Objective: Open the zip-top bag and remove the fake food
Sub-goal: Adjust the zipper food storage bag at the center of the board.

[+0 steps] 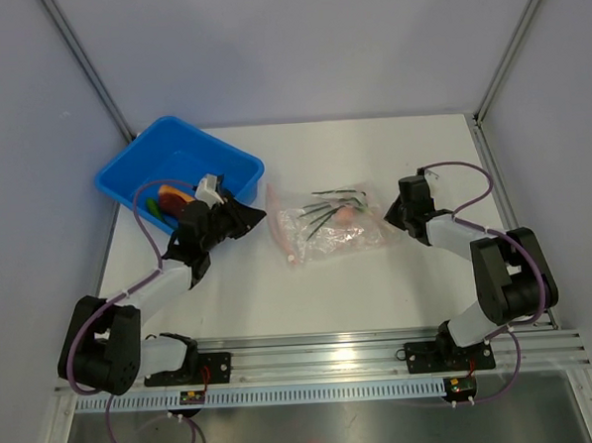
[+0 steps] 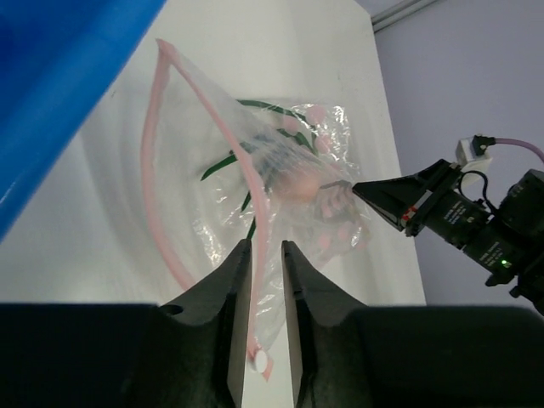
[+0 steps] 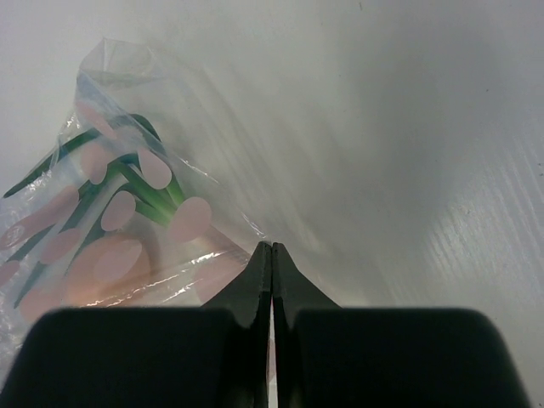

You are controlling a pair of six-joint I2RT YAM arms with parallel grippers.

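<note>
White bench (image 1: 379, 296) w/ pale grey walls (image 1: 316, 42) on three sides, both arms reaching in from the near edge.

Blue bin (image 1: 188, 148) sits at far left. Some fake food (image 1: 171, 199) lies in its near corner: orange, green & red pieces, partly hidden by the left arm.

Zip-top bag (image 1: 326, 230) lies flat mid-bench, right of the bin & apart from it, between the two claws. Its mouth faces the left arm. In the left wrist view the two pinkish zip strips (image 2: 151, 183) are parted, so the mouth gapes. Inside the bag are a pinkish ball (image 2: 299, 185) & green stalks (image 1: 333, 206), plus small pink bits that are too blurred to name.

Left claw (image 2: 265, 255) is just off the bin's near-right side, tips at the bag's mouth end. Its fingers (image 2: 240, 285) are apart w/ a narrow gap. One zip strip & some clear film run down through that gap. Can't tell if either finger touches the plastic.

Right claw (image 3: 271, 248) is at the bag's opposite end, the closed bottom edge. Its fingers are pressed together w/ only a hairline slit, nipping the bag's film at the tips. The left wrist view shows the same: its pointed tip meets the crinkled edge right beside the ball.
</note>
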